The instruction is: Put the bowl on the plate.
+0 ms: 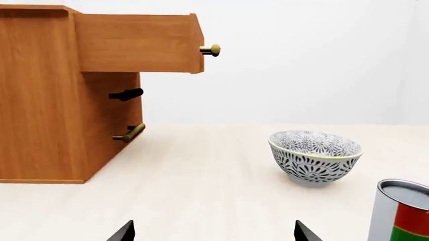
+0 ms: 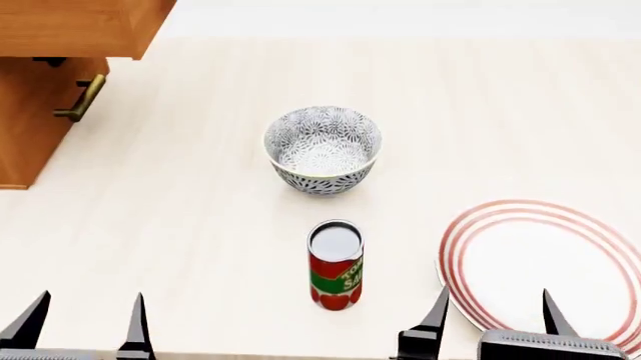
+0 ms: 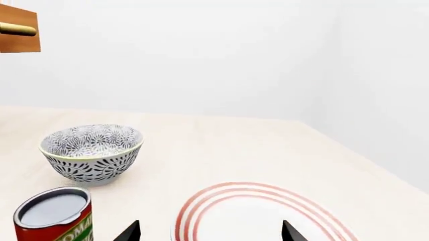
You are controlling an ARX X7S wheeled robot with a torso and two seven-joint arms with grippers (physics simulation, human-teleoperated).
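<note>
The bowl (image 2: 323,150), white with a dense grey-black floral pattern, stands upright on the table's middle; it also shows in the left wrist view (image 1: 315,157) and the right wrist view (image 3: 92,152). The plate (image 2: 546,262), white with red rings, lies flat at the near right, seen also in the right wrist view (image 3: 261,216). My left gripper (image 2: 85,326) is open at the near left edge, well short of the bowl. My right gripper (image 2: 494,319) is open, hovering over the plate's near rim. Nothing sits between either pair of fingers.
A red-and-green tomato can (image 2: 335,264) stands upright between the bowl and my grippers. A wooden cabinet (image 2: 45,82) with an open drawer (image 1: 140,42) and brass handles occupies the far left. The pale wooden tabletop (image 2: 200,210) stretches around them.
</note>
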